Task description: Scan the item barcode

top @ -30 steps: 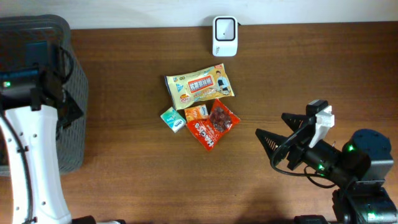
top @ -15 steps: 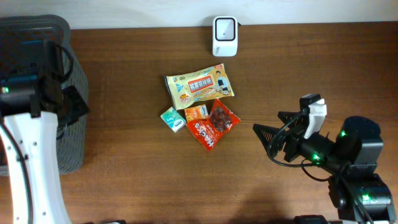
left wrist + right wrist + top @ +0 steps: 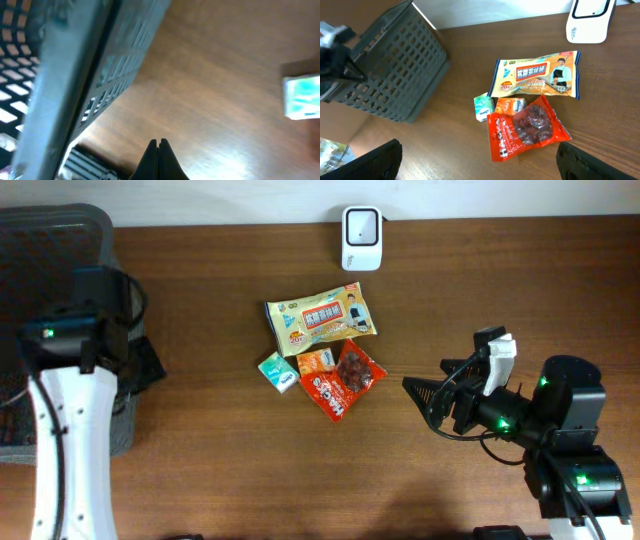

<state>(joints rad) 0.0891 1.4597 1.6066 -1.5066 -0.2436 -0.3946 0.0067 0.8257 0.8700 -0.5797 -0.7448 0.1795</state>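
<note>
1. Overhead: the table (image 3: 200,480) is viewed straight down, from far.
2. Left wrist: the basket (image 3: 85,75) wall is seen very close, tilted, low over the wood.
3. Right wrist: the packets (image 3: 530,125), scanner (image 3: 587,20) and basket are faced obliquely; all are shared with overhead.

light: even, bright | glare: pale sheen on table (image 3: 220,85) | blur: left wrist view soft, basket (image 3: 75,65) smeared

Two arms, one at each side of the overhead view, neither holding anything.
White-shelled left arm (image 3: 60,430) runs up the left edge to a black wrist; its black two-finger left gripper (image 3: 159,152) has fingertips pressed together. Black right arm (image 3: 560,420) points leftward; its black right gripper (image 3: 480,162) has jaws spread wide, empty.
</note>
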